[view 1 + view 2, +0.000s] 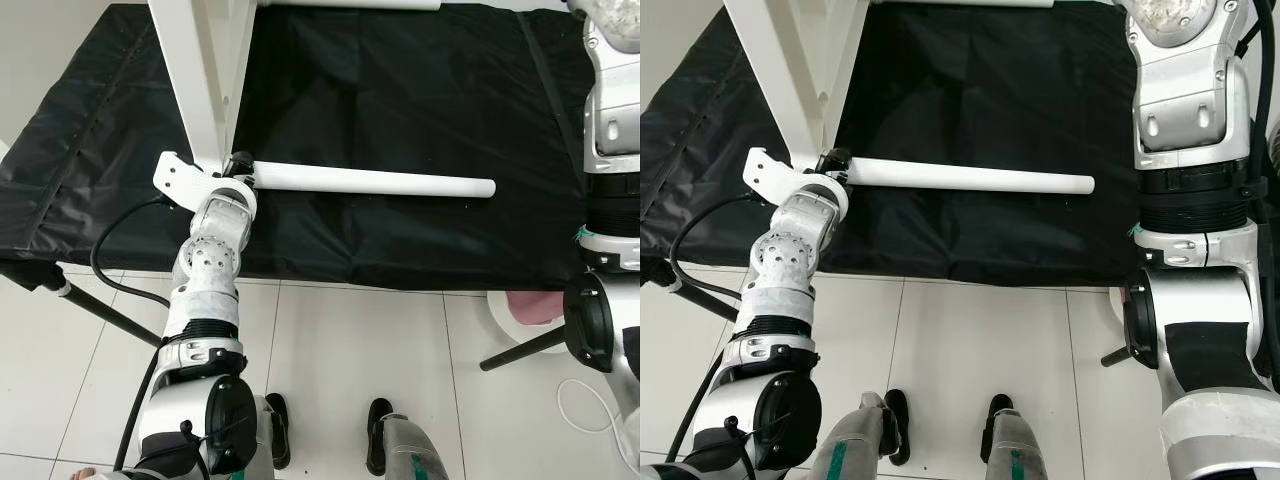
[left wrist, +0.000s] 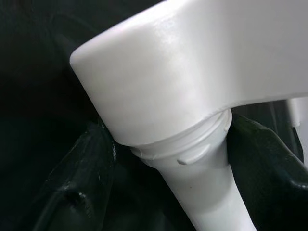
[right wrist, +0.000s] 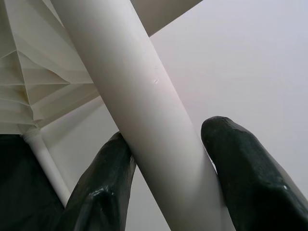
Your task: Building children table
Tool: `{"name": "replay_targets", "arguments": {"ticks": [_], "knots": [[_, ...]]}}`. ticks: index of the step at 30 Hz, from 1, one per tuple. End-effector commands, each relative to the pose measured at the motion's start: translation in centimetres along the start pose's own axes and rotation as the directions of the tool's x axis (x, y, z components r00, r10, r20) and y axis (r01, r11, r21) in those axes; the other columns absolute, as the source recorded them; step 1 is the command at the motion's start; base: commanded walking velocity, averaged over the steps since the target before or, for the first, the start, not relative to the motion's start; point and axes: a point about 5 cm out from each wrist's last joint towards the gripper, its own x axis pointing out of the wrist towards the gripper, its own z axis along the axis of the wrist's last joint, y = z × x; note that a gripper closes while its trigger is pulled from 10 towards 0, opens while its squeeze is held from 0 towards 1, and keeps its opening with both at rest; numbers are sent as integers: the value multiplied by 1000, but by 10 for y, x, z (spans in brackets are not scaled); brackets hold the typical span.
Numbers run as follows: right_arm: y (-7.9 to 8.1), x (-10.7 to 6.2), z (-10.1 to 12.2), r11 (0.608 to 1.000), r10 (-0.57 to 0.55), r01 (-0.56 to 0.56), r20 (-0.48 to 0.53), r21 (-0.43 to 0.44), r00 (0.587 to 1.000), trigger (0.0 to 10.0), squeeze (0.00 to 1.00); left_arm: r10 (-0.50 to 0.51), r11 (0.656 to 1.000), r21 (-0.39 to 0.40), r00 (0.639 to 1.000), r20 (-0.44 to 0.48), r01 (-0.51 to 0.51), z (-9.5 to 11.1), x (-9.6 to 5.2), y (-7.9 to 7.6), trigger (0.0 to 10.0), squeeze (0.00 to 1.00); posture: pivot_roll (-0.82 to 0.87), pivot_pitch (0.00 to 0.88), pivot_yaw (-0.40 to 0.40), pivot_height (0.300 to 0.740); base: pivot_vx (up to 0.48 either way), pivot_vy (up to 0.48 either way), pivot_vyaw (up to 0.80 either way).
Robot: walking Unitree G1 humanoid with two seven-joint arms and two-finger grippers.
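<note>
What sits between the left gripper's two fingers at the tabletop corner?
In the left wrist view, the threaded end of the white leg lies between the left gripper fingers, right where it enters the white tabletop corner.

A plain indoor work area rather than a furnished room: glossy white floor tiles with thin grey grout lines (image 1: pixel 330 370) fill the view from 4 to 8 o'clock. From 9 through 12 to 3 o'clock stands a folding table draped in creased black fabric (image 1: pixel 400 110), its black angled metal leg (image 1: pixel 105 312) at 8 o'clock.
</note>
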Motion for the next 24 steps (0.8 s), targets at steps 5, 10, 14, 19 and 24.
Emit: {"name": "replay_targets", "arguments": {"ticks": [5,10,14,19,24], "knots": [[-70,-15,24,874,-466,438,101,212,879,0,0,-394,913,98,918,-41,396,-18,-22,-96,0,0,-137,209,122,740,0,0,0],[-79,-26,15,858,-501,488,56,156,863,0,0,-460,874,182,888,15,450,17,-28,-107,0,0,-128,212,118,740,0,0,0],[-86,-34,12,847,-526,519,45,114,849,0,0,-534,833,210,843,65,512,42,-36,-126,0,0,-126,210,113,740,0,0,0],[-93,-46,-3,808,-586,585,-12,72,810,0,0,-645,751,272,756,112,601,66,-50,-162,0,0,-112,208,108,740,0,0,0],[-81,-63,-26,764,-633,643,-134,49,762,0,0,-747,653,311,656,112,690,79,-68,-197,0,0,-88,210,105,740,0,0,0]]}}
